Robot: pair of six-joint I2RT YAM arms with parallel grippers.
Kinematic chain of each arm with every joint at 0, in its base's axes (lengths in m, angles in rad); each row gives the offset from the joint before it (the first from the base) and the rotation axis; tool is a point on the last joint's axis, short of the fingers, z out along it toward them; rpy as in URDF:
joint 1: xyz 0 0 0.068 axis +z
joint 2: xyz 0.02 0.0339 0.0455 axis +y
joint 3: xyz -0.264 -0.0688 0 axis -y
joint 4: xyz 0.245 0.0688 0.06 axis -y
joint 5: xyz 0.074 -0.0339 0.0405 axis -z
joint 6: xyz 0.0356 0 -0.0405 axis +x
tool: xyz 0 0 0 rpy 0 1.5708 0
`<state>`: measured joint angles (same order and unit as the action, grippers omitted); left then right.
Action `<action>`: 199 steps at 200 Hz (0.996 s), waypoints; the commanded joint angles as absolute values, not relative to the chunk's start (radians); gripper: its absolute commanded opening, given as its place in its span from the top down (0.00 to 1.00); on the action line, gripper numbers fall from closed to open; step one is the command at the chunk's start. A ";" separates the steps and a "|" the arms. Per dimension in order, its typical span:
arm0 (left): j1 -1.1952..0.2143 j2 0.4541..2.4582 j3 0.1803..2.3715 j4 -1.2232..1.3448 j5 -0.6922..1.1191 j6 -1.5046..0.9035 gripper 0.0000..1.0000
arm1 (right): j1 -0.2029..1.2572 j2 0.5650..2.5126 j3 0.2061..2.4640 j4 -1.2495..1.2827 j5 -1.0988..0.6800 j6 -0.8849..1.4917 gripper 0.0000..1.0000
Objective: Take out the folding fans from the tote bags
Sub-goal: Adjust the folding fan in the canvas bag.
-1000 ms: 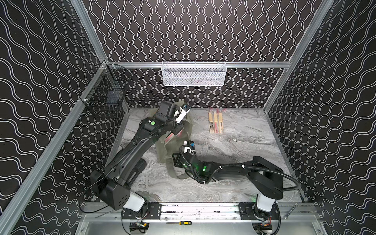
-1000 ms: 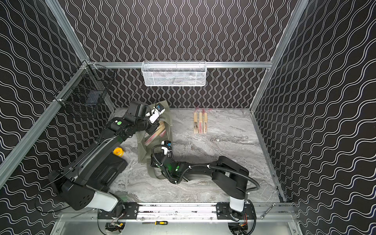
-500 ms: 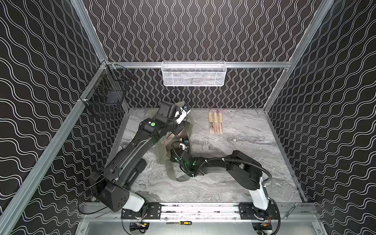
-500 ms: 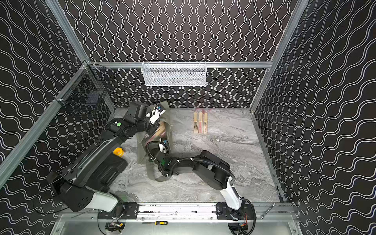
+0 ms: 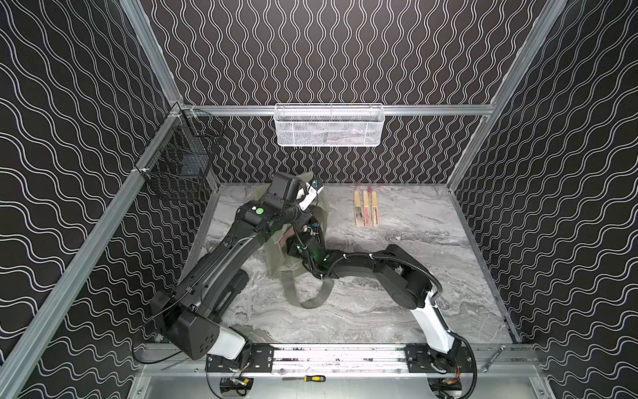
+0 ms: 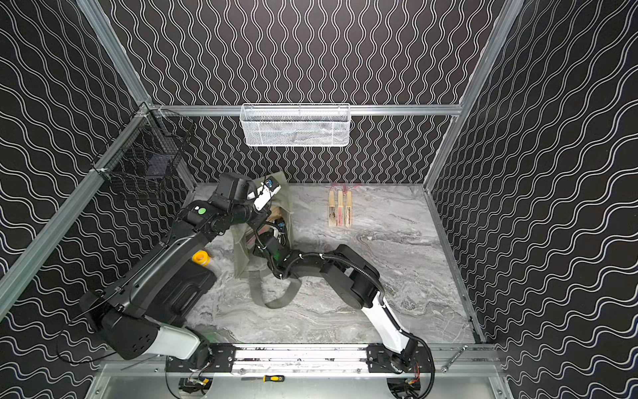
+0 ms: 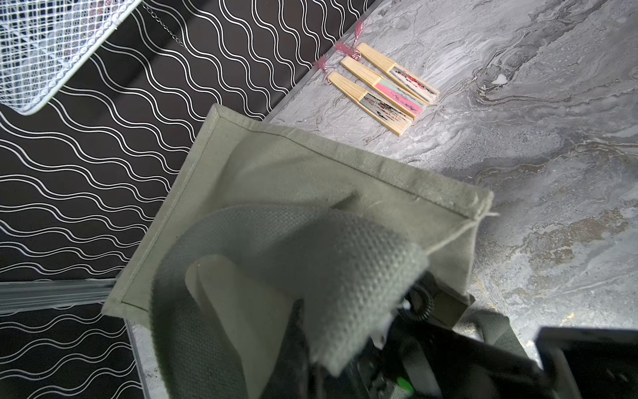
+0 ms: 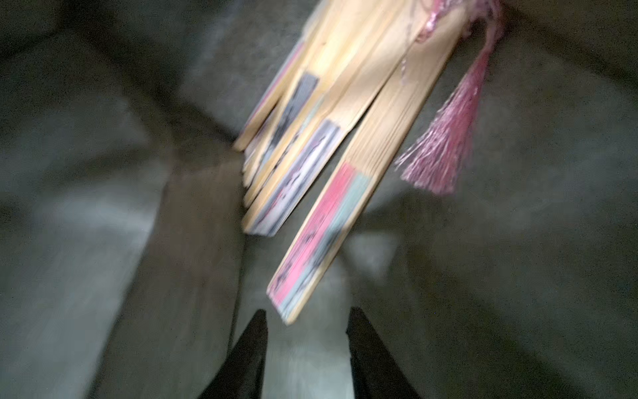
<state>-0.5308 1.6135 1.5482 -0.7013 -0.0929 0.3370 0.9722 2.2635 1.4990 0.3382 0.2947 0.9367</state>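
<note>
Fans (image 8: 310, 145) bunch in the bag (image 8: 103, 224), one tip just ahead of the right gripper (image 8: 307, 317), jaws half open and empty; bag walls crowd both sides. Left gripper (image 5: 309, 193) pinches the strap (image 7: 293, 248) tight.

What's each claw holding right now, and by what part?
The left claw is shut on a strap of the tote. The right claw is open inside it, holding nothing; the nearest fan sits just ahead of its tips.

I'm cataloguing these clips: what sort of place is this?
Probably a robot test cell: a left arm and right arm mounted on a metal rail, and patterned walls in aluminium framing boxing in a marble-look tabletop.
</note>
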 commanded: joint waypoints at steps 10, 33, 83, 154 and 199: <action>-0.535 1.619 1.550 -0.651 -0.086 0.330 1.00 | 0.950 2.299 1.560 0.282 0.244 1.026 0.54; -0.535 1.617 1.546 -0.649 -0.088 0.333 1.00 | 0.927 2.313 1.561 0.304 0.209 1.059 0.54; -0.534 1.620 1.551 -0.650 -0.084 0.331 1.00 | 0.902 2.340 1.580 0.309 0.169 1.137 0.53; -0.537 1.622 1.549 -0.650 -0.084 0.332 1.00 | 0.875 2.390 1.618 0.360 0.086 1.272 0.53; -0.537 1.621 1.548 -0.650 -0.081 0.331 1.00 | 0.865 2.431 1.643 0.410 0.059 1.356 0.54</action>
